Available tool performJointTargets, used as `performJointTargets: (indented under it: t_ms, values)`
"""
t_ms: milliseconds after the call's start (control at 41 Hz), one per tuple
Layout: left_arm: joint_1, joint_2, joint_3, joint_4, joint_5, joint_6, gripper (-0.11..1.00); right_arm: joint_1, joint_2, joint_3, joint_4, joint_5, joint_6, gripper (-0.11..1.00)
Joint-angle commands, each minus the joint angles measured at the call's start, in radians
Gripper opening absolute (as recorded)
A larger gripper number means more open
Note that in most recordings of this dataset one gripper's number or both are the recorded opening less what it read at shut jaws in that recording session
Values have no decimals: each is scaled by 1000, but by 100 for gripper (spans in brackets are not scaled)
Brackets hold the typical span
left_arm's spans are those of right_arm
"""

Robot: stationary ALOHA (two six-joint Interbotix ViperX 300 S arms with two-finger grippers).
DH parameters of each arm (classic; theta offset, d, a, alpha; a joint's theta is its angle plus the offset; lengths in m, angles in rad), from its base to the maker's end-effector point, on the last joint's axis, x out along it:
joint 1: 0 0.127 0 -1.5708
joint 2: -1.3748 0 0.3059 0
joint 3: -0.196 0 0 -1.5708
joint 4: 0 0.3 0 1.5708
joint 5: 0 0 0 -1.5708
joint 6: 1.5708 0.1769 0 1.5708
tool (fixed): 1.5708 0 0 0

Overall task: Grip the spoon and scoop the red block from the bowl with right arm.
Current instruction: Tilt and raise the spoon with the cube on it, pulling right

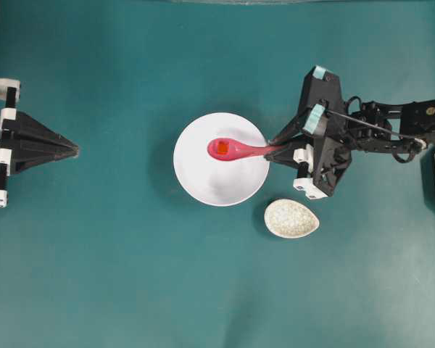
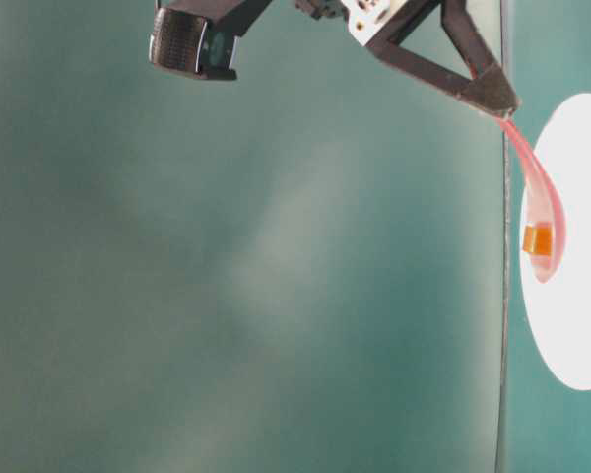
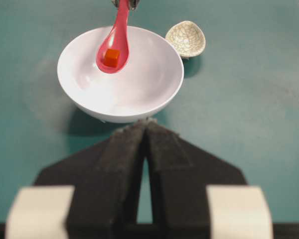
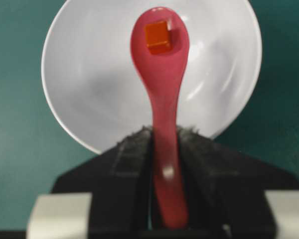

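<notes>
Between the two dark fingers of the right gripper (image 4: 164,149) sits the handle of the spoon (image 4: 162,84), pinched from both sides, so the jaws stand only as far apart as the handle is thick. The handle's end runs back under the gripper and is lost in blur near the bottom of the right wrist view. Ahead of the fingertips the pink scoop reaches out over the bowl (image 4: 89,99), and the red block (image 4: 157,36) lies inside the scoop, toward its far end. Whether the scoop clears the bowl's floor cannot be read from above; in the table-level view the spoon hangs off the fingertips in front of the white bowl, but that picture is turned on its side, the bowl is cut by the frame edge, and a dark upright bar crosses it. Only part of the right arm (image 1: 391,130) shows in the overhead view, its base end cut off by the frame edge. Just beside the right gripper, apart from the bowl, rests a small speckled dish (image 1: 291,218).

Well away on the far side of the bowl, the left gripper (image 3: 145,144) points toward it with its fingertips pressed together and nothing between them; its lower body is cropped and out of focus
</notes>
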Motion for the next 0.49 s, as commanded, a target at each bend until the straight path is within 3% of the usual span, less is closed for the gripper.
performJointTargets:
  t_ms: [0,464]
  values:
    - [3,5,-18,3,-11,-2,0,5,-23,-11,3,-17,-2,23]
    - [3,5,-18,3,-11,-2,0,3,-26,-17,2,-20,0,22]
